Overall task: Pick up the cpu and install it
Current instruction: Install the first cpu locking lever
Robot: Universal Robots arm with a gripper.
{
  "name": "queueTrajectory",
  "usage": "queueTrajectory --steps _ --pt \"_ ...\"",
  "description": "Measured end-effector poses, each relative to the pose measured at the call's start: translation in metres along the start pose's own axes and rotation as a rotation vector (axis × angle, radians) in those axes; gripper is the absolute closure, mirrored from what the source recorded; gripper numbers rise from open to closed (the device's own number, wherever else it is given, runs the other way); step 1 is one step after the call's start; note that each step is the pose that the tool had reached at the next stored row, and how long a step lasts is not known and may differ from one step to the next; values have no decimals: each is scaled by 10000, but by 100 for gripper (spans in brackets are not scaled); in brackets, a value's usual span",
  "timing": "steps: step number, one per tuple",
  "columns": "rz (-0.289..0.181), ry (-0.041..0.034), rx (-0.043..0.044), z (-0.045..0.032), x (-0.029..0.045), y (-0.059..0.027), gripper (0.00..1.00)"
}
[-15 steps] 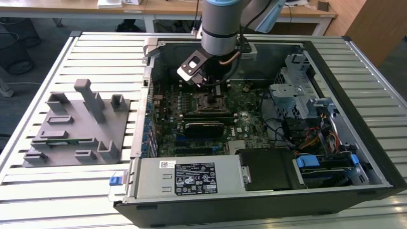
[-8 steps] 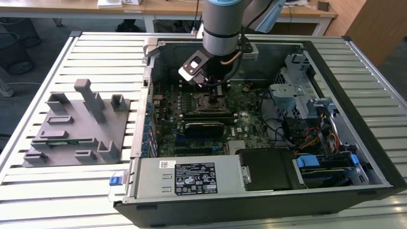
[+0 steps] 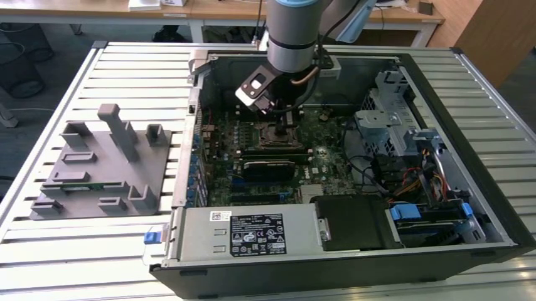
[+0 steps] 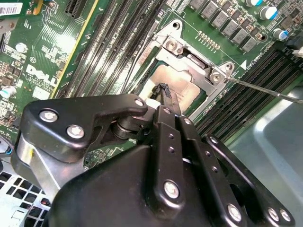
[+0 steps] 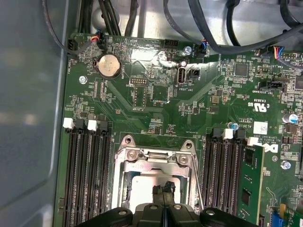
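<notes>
Claw (image 3: pixel 282 120) is down inside the open black computer case (image 3: pixel 469 88), directly over the metal-framed square socket (image 5: pixel 156 157) on the green motherboard (image 5: pixel 156 113). The case lies on its side on the white slatted surface (image 3: pixel 125 69). The grey moulded parts tray (image 3: pixel 92 169) sits well apart, toward the exterior view's left.

Claw state: in both wrist views the two black fingers are drawn together, narrow, with no gap visible between the tips (image 4: pixel 164 91) (image 5: pixel 164 190). Nothing can be seen pinched between them.

The cpu, a small flat square chip with a silvery top and pale rim (image 5: pixel 141 182) (image 4: pixel 179 81), lies flat within the socket frame, between the two banks of long black memory slots (image 5: pixel 90 165). The closed fingertips stand over its middle, on the top or just above it. Whether they actually touch cannot be told from these views.

Judgement: the work is at the seating stage, with the chip in the socket rather than carried.

Doing it well:
- Keep the tips centred on the chip so any press lands evenly and does not tip one corner.
- Use only light, straight-down force, as the contacts beneath are likely delicate.
- Make no sideways drag. The chip should stay square to the frame, edges parallel all round.
- Mind the thin metal lever rod (image 4: pixel 265 90) beside the frame, and keep the fingers off it.
</notes>
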State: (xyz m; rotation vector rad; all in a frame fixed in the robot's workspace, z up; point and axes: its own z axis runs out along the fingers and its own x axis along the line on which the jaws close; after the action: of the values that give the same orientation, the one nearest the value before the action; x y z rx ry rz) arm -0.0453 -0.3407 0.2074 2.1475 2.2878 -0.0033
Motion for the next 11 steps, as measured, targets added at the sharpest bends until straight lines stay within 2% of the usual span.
queueTrajectory --steps 11 --pt "0 -2 2 -29 -1 0 89"
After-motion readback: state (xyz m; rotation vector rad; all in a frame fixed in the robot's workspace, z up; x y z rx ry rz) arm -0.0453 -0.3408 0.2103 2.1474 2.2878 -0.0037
